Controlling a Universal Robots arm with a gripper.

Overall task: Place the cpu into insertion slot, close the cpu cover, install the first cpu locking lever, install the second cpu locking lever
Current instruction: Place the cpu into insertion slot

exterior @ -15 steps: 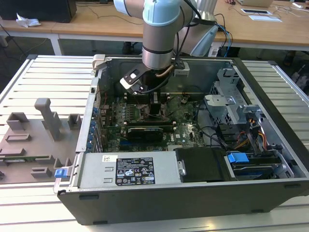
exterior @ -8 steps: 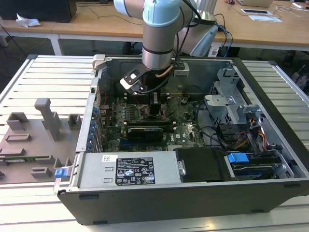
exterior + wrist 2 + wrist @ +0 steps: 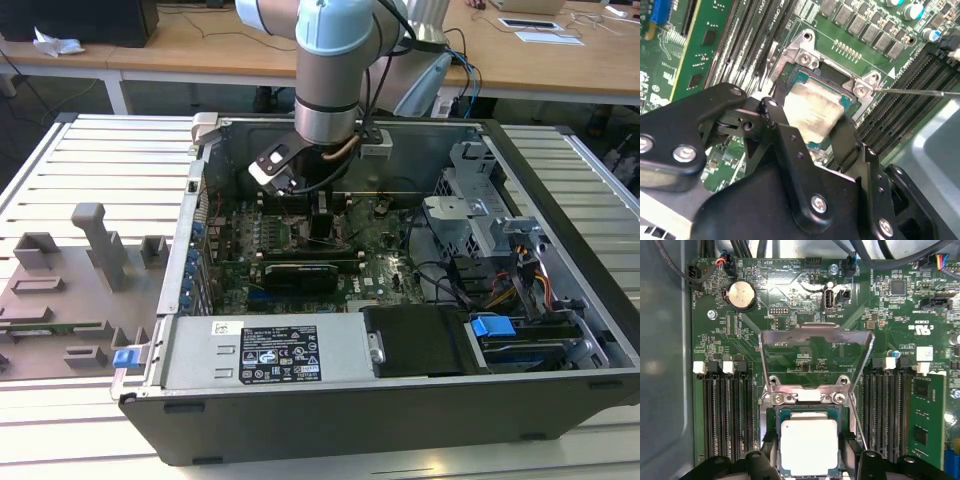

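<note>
The cpu [image 3: 809, 446], with a silver-grey square top on a green base, sits at the insertion slot [image 3: 807, 406] of the green motherboard [image 3: 790, 290]. I cannot tell whether it is fully seated. My gripper [image 3: 809, 462] comes down over it, one black finger [image 3: 774, 114] on each side, against its edges. In the second wrist view the cpu [image 3: 815, 112] lies between those fingers of the gripper [image 3: 809, 121]. The cpu cover [image 3: 790, 338] stands swung up and open behind the slot. A thin wire locking lever [image 3: 920, 92] is raised. The gripper [image 3: 325, 215] is deep in the case.
Long black memory slots [image 3: 730, 415] flank the socket on both sides. A black graphics card [image 3: 300, 272] lies across the board, with the power supply [image 3: 270, 350] at the case's front. Cables and drive bays [image 3: 500, 260] crowd the exterior view's right. A grey fixture tray [image 3: 70, 290] lies outside.
</note>
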